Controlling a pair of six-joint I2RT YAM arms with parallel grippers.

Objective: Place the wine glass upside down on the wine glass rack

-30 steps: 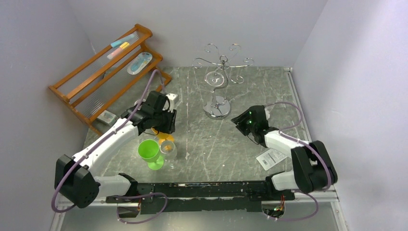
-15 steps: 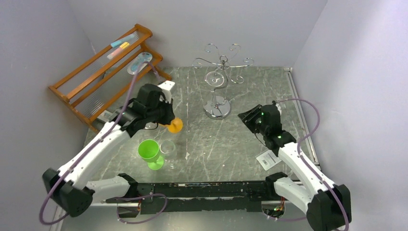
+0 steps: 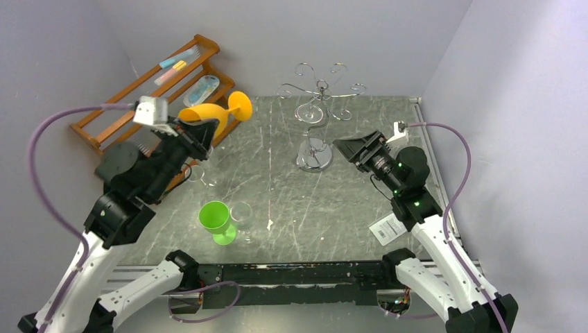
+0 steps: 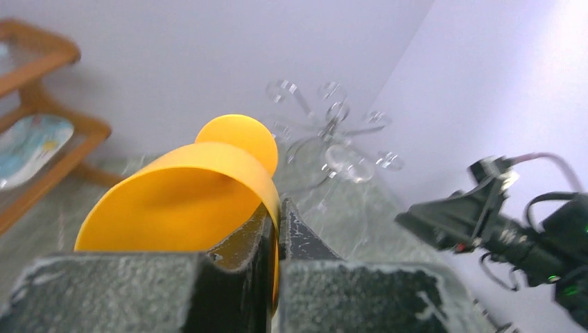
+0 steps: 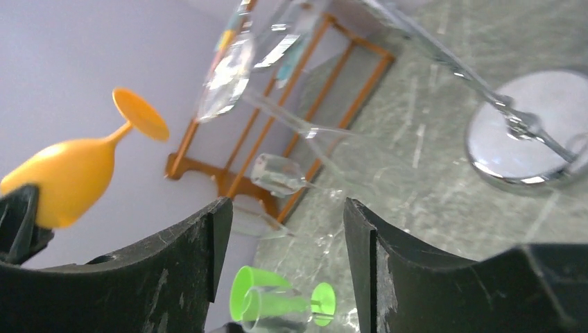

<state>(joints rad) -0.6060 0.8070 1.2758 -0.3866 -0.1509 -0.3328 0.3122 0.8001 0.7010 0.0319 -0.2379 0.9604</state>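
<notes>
Carry step. Your left gripper [image 3: 197, 132] is clenched on the rim of the orange wine glass [image 3: 211, 112]. The glass is held sideways in the air in the upper left of the top view, well apart from the wine glass rack [image 3: 319, 90]. Your right gripper [image 5: 281, 257] is released and empty. Next you likely need the foot up, stem slid into a free loop. Which loop is free I cannot tell: the wire is blurred.

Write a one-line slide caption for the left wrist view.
Left jaws clamp the orange wine glass by its rim, foot toward the blurred wire rack; right arm at right.
</notes>
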